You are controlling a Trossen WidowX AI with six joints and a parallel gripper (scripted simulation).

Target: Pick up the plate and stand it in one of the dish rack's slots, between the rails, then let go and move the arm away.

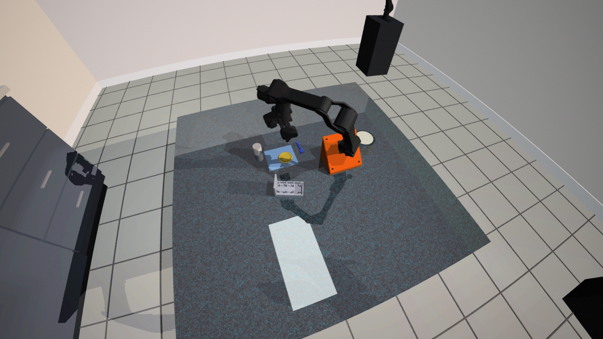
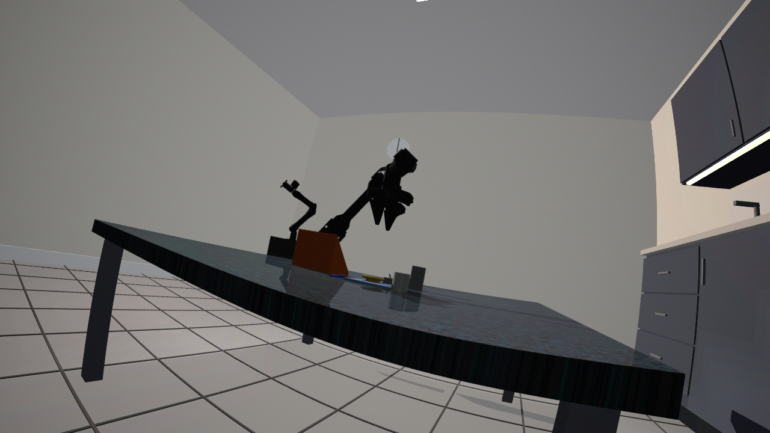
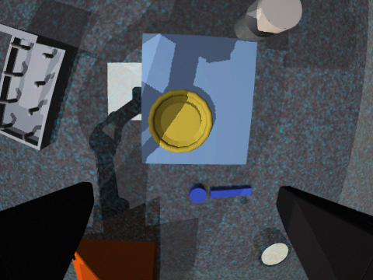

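My claw (image 1: 280, 127) (image 2: 382, 226) (image 3: 186, 196) hung wide apart above the counter (image 1: 219, 253) (image 2: 484, 328) (image 3: 311, 136), pointing down, with nothing between its fingers. The yellow plate (image 1: 285, 157) (image 2: 372, 278) (image 3: 180, 120) lay flat on the light-blue mat (image 1: 272, 163) (image 3: 229, 78), outside the white dish rack (image 1: 289, 195) (image 3: 52, 97). A pale cylinder (image 1: 257, 148) (image 2: 400, 282) (image 3: 280, 13) stood upright near one corner of the mat. Near another edge lay a blue utensil (image 1: 298, 147) (image 3: 231, 191), probably a spoon, though the views showed me too little detail to be sure.
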